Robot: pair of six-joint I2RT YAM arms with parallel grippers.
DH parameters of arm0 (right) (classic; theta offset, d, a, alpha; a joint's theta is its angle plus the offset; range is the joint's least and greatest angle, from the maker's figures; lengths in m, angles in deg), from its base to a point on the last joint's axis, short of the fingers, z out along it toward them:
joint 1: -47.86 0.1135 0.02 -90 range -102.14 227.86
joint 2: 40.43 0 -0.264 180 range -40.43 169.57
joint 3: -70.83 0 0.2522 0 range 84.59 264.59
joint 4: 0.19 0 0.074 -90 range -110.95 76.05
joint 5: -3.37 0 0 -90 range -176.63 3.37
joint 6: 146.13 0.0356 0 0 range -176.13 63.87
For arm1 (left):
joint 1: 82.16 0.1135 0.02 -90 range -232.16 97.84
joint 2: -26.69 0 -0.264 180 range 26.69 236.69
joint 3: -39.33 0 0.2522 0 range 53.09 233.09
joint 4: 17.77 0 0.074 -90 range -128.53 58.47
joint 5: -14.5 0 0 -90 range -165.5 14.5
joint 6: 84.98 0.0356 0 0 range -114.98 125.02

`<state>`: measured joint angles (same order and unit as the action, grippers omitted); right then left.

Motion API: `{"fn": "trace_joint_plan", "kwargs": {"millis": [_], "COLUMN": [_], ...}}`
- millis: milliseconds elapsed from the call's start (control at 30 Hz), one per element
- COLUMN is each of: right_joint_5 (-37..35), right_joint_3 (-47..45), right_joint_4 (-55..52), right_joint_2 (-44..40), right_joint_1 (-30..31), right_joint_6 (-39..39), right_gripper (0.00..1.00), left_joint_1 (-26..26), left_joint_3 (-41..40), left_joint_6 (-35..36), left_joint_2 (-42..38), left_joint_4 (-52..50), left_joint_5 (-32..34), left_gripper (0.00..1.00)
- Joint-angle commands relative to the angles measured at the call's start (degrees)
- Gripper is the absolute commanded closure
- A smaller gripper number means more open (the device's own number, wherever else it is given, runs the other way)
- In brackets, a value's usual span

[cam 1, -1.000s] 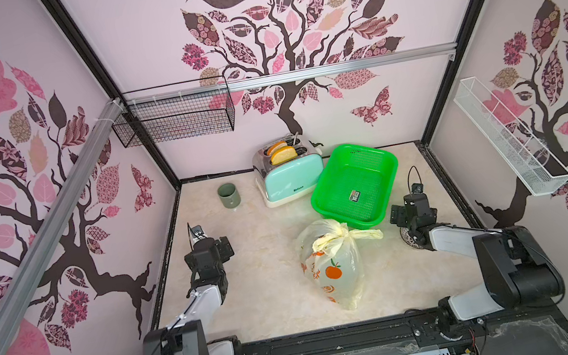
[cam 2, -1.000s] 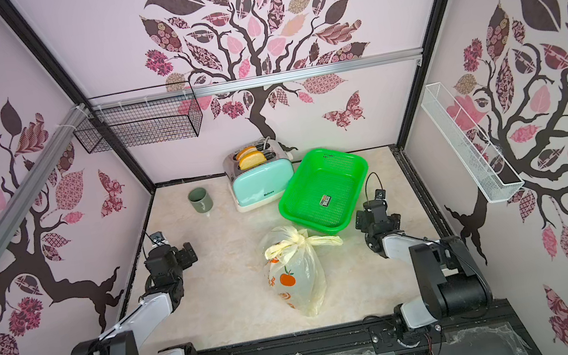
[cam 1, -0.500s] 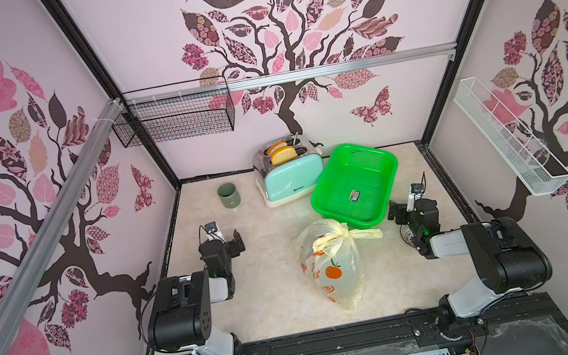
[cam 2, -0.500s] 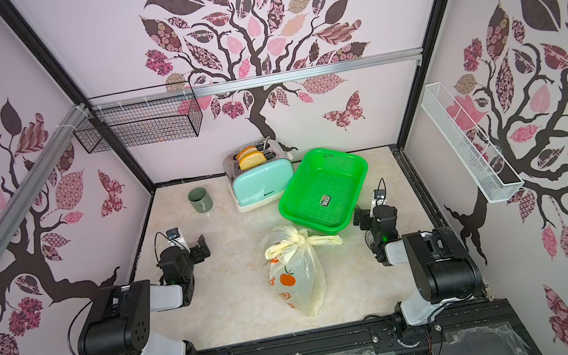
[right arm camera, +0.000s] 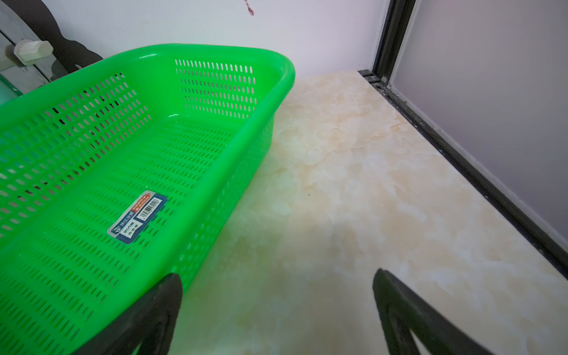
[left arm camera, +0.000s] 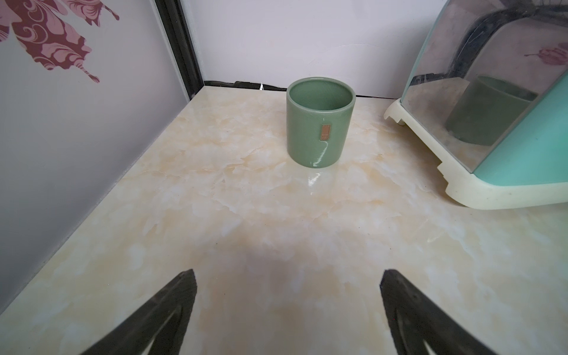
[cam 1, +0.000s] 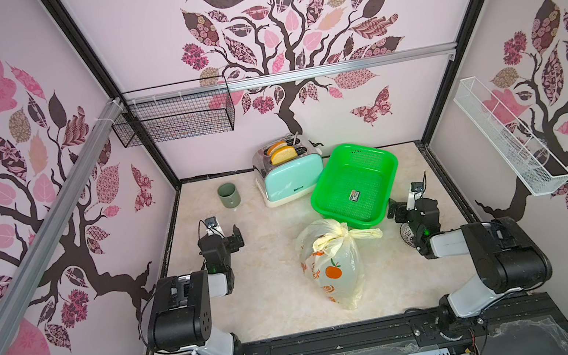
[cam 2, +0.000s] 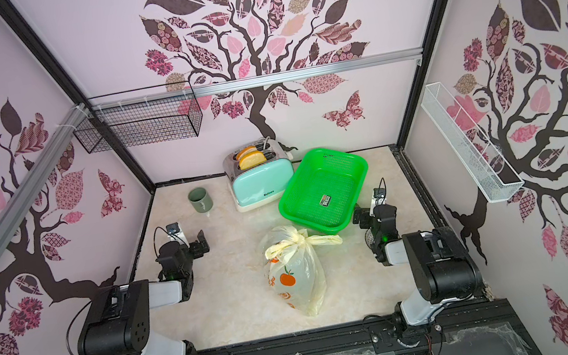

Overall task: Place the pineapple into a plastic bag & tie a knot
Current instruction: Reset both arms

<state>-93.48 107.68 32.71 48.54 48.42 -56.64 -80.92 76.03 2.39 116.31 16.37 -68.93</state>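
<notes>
Contents of plastic bag (cam 1: 337,278) hazy, knot (cam 1: 327,243) bunched, left fingers (left arm camera: 181,292) partly cropped

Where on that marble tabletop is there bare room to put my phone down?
Widest bare patch: between the left end effector and the plastic bag, running back to the cup. Also free: the corner between green basket and right wall. Crowded: toaster, basket and the knot sit close together.
</notes>
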Motion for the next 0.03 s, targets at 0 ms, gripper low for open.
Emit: {"fn": "trace_joint_plan", "kwargs": {"millis": [0], "right_joint_5": [0.4], "right_joint_3": [0.3], "right_joint_4": [0.9], "right_joint_2": [-0.4], "right_joint_1": [0.0], "right_joint_6": [-0.5], "right_gripper": [0.01], "left_joint_1": [0.1], "left_joint_3": [-0.4], "left_joint_6": [1.2], "left_joint_2": [-0.2], "left_joint_4": [1.0], "left_joint_5": [-3.5], "left_gripper": [0.02]}}
